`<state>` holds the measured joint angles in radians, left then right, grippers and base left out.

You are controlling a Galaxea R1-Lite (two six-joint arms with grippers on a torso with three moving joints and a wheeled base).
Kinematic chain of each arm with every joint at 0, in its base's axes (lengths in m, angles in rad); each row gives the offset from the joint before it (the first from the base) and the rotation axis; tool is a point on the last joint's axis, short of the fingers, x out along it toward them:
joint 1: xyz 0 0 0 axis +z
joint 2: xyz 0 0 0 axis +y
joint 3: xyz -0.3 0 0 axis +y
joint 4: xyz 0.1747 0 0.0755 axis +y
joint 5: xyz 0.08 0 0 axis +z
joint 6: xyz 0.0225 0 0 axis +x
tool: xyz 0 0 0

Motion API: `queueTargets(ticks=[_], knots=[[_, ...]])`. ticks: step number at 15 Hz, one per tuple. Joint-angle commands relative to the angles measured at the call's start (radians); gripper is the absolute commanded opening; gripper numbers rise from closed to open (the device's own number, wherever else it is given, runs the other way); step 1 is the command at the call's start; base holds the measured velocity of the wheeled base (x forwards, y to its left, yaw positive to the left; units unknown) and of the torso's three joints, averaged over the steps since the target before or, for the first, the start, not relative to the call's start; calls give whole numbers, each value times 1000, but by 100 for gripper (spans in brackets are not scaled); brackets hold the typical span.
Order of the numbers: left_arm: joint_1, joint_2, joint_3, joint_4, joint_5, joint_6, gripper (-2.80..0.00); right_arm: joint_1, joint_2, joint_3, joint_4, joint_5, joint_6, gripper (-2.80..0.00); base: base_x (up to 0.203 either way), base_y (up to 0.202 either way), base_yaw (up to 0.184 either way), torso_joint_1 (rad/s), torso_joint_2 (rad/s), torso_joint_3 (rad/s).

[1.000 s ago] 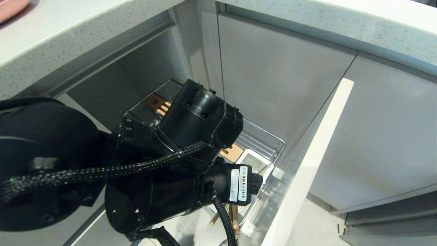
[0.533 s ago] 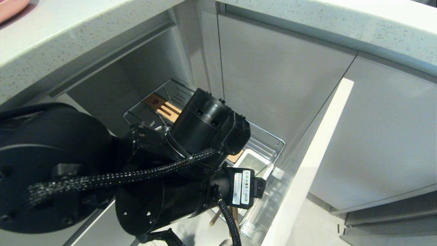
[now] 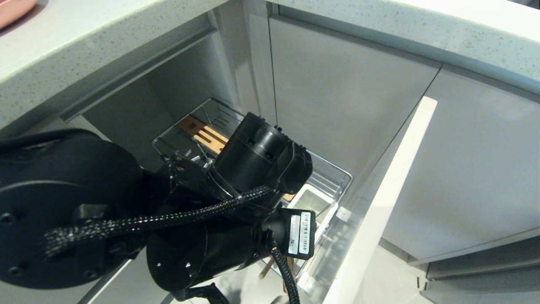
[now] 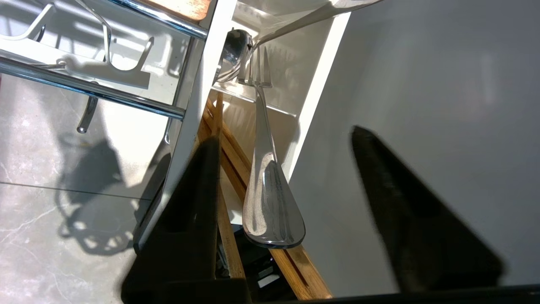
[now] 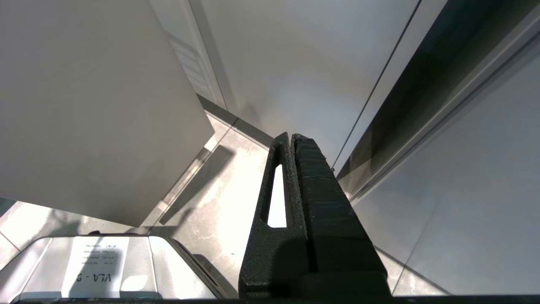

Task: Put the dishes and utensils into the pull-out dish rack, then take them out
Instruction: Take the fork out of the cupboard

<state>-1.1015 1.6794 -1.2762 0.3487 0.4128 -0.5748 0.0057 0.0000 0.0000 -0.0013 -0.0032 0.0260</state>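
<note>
The pull-out dish rack (image 3: 333,169) stands drawn out from the cabinet, its pale front panel (image 3: 379,202) toward me. My left arm reaches down over its white utensil box (image 3: 312,200). In the left wrist view the silver fork (image 4: 263,169) stands tines-down in the box (image 4: 312,84), next to the wooden chopsticks (image 4: 230,164). My left gripper (image 4: 284,135) is open, with the fork's handle and the chopsticks between its fingers; one finger (image 4: 198,190) is close beside the chopsticks. A pink dish edge (image 3: 12,8) shows on the countertop. My right gripper (image 5: 292,137) hangs shut and empty over the floor.
The rack's chrome wires (image 4: 93,86) and slotted wood strip (image 3: 204,134) lie behind the box. Grey cabinet doors (image 3: 346,93) flank the opening, and the speckled countertop (image 3: 84,38) overhangs it. Chopstick ends (image 3: 265,268) poke out below my left wrist.
My left arm has shifted only slightly, uncovering more of the wood strip. The right arm has not moved.
</note>
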Motion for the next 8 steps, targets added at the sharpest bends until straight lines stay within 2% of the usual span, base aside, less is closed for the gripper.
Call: queueTargets(ticks=[1, 8], knots=[[0, 2, 0, 1, 3, -4, -280, 0, 0, 0, 0, 0, 0, -280, 0, 0, 0, 0, 0, 0], [0, 2, 0, 1, 3, -4, -280, 0, 0, 1, 0, 0, 0, -280, 0, 0, 0, 0, 0, 0]])
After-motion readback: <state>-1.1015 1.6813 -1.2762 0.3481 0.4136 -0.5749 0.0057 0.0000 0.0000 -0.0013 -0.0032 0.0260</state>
